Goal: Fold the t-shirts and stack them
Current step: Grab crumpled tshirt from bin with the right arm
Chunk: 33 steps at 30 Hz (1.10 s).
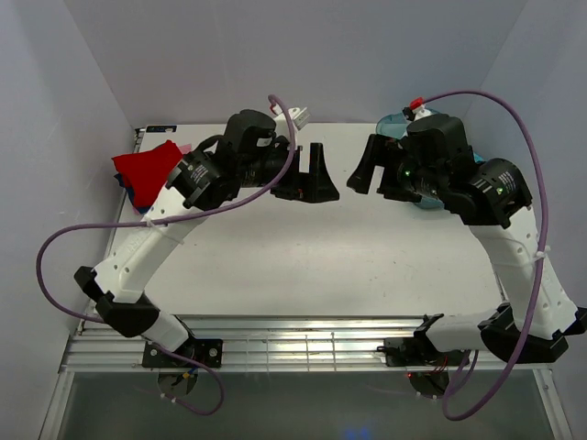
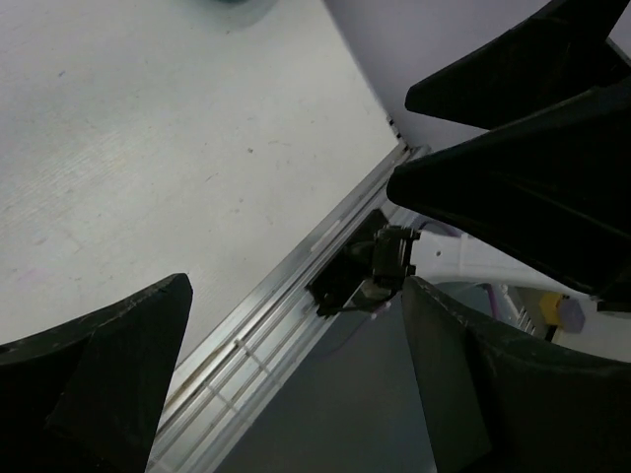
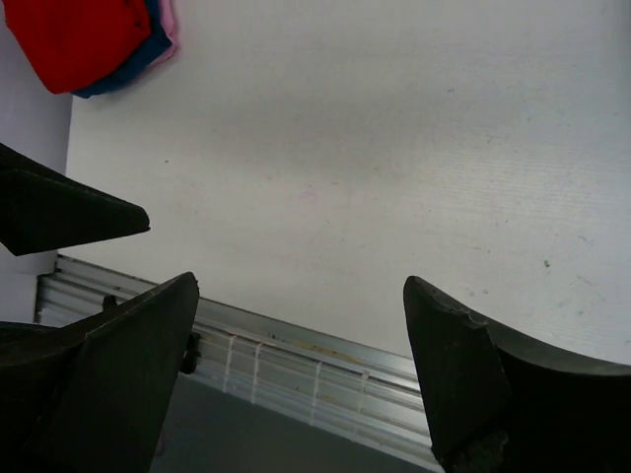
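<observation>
table (image 1: 275,266): white top, easily the biggest thing here. An aluminium rail (image 1: 303,341) runs along its 6 o'clock edge, right by the arm bases.
left arm (image 1: 151,238): white and black. It comes up from about 7 o'clock and reaches in toward the 12 o'clock side of the table.
right arm (image 1: 514,247): same deal from 5 o'clock, bending in toward 1 o'clock.
purple cables (image 1: 55,257): one loops off each arm and swings out past the table sides.
t-shirts (image 1: 142,176): bunched in one small heap at the 10 o'clock corner, well apart from both grippers.
red t-shirt (image 1: 147,163): sits on top of the heap, the only one you can see properly from above.
dark blue shirt (image 3: 133,69): peeks out from under the red one in the right wrist view.
pink shirt (image 3: 170,25): just a thin sliver at the heap's edge, can't tell much more.
teal tub (image 1: 396,124): translucent, at about 1 o'clock, mostly hidden behind the right arm.
left gripper (image 1: 323,174): fingers spread wide with nothing between them. It hangs over bare table with the tips pointing toward 3 o'clock.
right gripper (image 1: 360,167): also spread wide and empty, tips pointing toward 9 o'clock. It faces the left one, near but not touching.
</observation>
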Available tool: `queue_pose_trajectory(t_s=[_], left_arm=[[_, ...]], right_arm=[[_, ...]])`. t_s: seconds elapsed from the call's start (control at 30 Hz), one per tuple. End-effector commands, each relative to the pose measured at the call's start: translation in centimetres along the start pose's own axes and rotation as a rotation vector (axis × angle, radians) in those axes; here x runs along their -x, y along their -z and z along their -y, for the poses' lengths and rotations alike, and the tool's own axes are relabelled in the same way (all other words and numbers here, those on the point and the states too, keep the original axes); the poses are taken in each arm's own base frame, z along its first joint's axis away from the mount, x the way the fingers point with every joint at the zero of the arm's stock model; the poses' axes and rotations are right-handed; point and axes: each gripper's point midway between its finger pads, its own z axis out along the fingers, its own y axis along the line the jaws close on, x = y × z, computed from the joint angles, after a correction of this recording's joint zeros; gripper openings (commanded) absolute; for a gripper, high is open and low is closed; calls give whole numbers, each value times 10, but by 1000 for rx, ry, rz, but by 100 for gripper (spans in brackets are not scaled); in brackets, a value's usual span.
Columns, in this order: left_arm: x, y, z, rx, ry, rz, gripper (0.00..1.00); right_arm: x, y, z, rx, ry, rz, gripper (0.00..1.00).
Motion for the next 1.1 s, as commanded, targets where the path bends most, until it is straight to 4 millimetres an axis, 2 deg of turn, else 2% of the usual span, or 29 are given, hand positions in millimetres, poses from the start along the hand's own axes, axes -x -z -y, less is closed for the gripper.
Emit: queue_pose_trajectory(t_s=[0.0,0.03,0.07,0.1,0.13,0.17,0.23,0.27,0.3,0.37,0.4,0.5,0.53,0.57,0.6,0.67,0.7,0.73,0.77,0.8,0.83,0.93,0.97,1.0,1.07], left_arm=[[11,17,20,-108,33,124,98],[10,13,11,-81,51,151,98],[12,7,-4,-23,77,196,98],[5,-4,-14,-15,120,221,98],[2,-11,-22,-3,148,237,98],[-1,-18,-31,19,178,249,98],[-22,-33,-57,102,277,228,98],[-30,-36,-68,146,299,219,98],[-37,-33,-91,260,331,233,98],[-45,-22,-108,348,368,259,98],[-48,-12,-127,448,356,286,98],[-60,5,-166,646,222,230,98],[-55,12,-179,686,179,208,98],[-58,10,-187,705,171,172,98],[-58,13,-191,707,169,155,98],[-59,17,-195,705,155,162,98],[-48,23,-191,673,155,226,98],[-47,24,-189,645,161,244,98],[-56,22,-195,640,172,236,98],[-51,24,-192,613,176,270,98],[-53,24,-196,614,189,272,98],[-65,19,-204,627,224,243,98],[-67,17,-203,617,230,233,98],[-68,16,-203,615,240,232,98],[-69,18,-204,622,248,240,98]], right_arm=[[9,4,32,-110,193,76,90],[-5,-23,53,-190,274,46,90],[5,-31,87,-353,336,105,90],[7,-39,111,-435,442,99,90],[-5,-60,138,-492,481,42,90],[14,-74,159,-474,421,81,90],[18,-96,189,-507,338,72,90],[24,-102,194,-481,291,64,90],[25,-122,197,-464,267,45,90],[41,-137,194,-433,228,83,90],[51,-149,198,-447,230,99,90],[86,-160,205,-429,221,161,91],[94,-162,215,-427,199,171,92],[98,-167,221,-428,194,168,93],[103,-178,231,-440,181,152,94],[110,-183,254,-475,168,142,99],[117,-192,263,-483,159,137,100],[121,-190,277,-499,139,136,100],[124,-193,284,-500,125,134,100],[120,-206,290,-490,104,112,96],[131,-203,304,-495,75,131,96],[114,-227,329,-441,5,54,90],[108,-237,326,-397,-2,30,89],[97,-249,334,-394,-15,-7,88],[86,-261,336,-368,-19,-41,85]])
